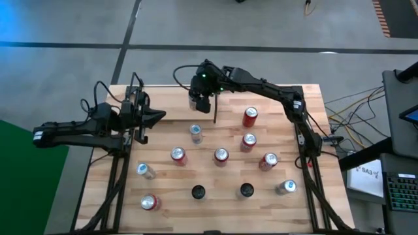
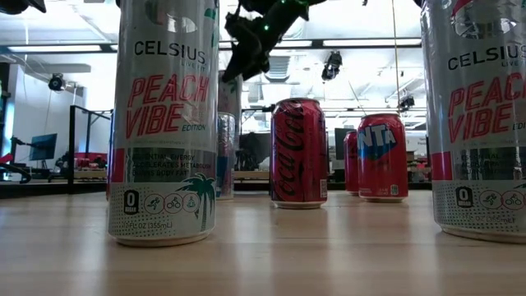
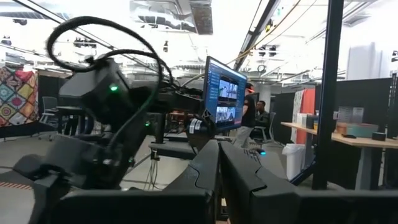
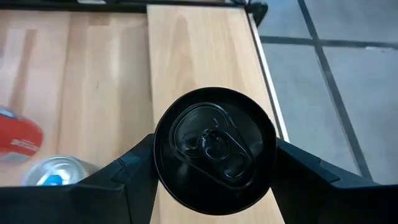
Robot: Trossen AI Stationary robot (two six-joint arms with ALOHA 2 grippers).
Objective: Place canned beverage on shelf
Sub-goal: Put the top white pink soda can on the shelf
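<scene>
Left gripper [image 1: 157, 116] fully closed, empty, parked over shelf's [image 1: 163, 98] left edge. Right gripper [image 1: 199, 101] above far middle of shelf, fingers [image 4: 118, 180] clamped either side of upright black-topped can [image 4: 214, 149].

The right gripper [image 4: 214, 163] points down at a slant, its two dark fingers [image 4: 127, 180] spread and pressed against opposite sides of a round black-topped metal can [image 4: 214, 149] between them. The left gripper [image 3: 219, 163] waits level at its own side, fingers pressed together.

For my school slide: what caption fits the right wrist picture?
Right gripper holds a black-topped can over the light wood shelf.
</scene>
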